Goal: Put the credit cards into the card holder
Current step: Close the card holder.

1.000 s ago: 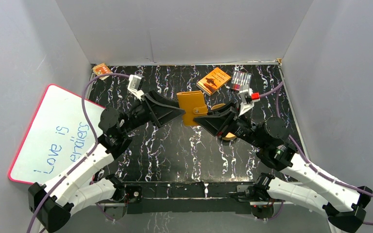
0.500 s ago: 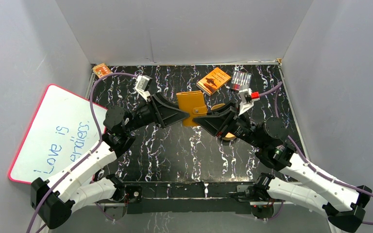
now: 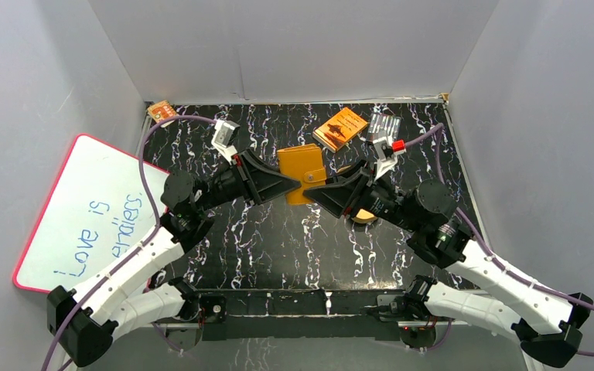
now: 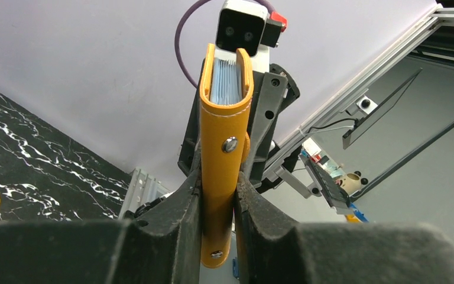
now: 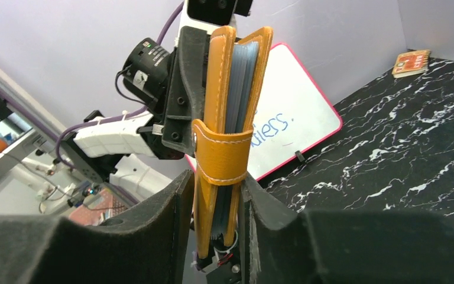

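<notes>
The orange card holder point(image 3: 302, 171) hangs folded above the middle of the table, held between both arms. My left gripper point(image 3: 296, 188) is shut on its spine end; in the left wrist view both fingers press the card holder point(image 4: 224, 118) at the left gripper point(image 4: 217, 195). My right gripper point(image 3: 310, 192) has the strap end of the card holder point(image 5: 230, 89) between its fingers, with the right gripper point(image 5: 216, 201) only loosely closed on it. Pale blue credit cards point(image 4: 226, 83) sit edge-on inside the fold, and the credit cards point(image 5: 240, 89) show there too.
An orange book point(image 3: 341, 128) and a clear case point(image 3: 384, 124) lie at the back right. A small orange packet point(image 3: 161, 112) sits in the back left corner. A whiteboard point(image 3: 85, 209) leans on the left wall. A gold tray point(image 3: 365, 215) lies under the right arm.
My left gripper has closed onto the card holder. The right gripper's jaws have eased a little, and the card holder has shifted slightly to the left.
</notes>
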You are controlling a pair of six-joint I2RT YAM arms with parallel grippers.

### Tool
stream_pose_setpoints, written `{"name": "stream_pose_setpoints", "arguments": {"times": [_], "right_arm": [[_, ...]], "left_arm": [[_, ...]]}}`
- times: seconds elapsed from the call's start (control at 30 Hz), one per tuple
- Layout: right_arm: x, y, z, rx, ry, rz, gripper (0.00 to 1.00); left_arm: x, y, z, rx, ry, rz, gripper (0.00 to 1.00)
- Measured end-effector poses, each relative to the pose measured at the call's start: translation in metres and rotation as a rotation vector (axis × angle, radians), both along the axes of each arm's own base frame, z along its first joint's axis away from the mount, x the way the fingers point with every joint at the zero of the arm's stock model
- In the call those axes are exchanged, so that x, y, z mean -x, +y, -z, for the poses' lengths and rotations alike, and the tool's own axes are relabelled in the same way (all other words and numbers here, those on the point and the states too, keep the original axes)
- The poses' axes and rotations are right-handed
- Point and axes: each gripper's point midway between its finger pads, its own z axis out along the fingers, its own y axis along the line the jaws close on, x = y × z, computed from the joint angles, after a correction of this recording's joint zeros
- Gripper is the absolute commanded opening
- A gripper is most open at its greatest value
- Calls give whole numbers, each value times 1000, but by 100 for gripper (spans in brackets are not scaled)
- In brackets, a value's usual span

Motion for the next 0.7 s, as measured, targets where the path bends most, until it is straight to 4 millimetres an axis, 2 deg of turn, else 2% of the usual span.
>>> {"name": "stream_pose_setpoints", "arguments": {"times": [0.17,0.4,0.7], "right_arm": [[8,-3,0,54,-5,-28,52],[19,-7,9,96,15,-70,51],[26,-3,-2,38,20,-120,52]], "left_arm": [[3,1,1,-6,0,8,0],[11,4,-4,1,-23,32,0],[22,6,-7,6,-55,74,0]]}}
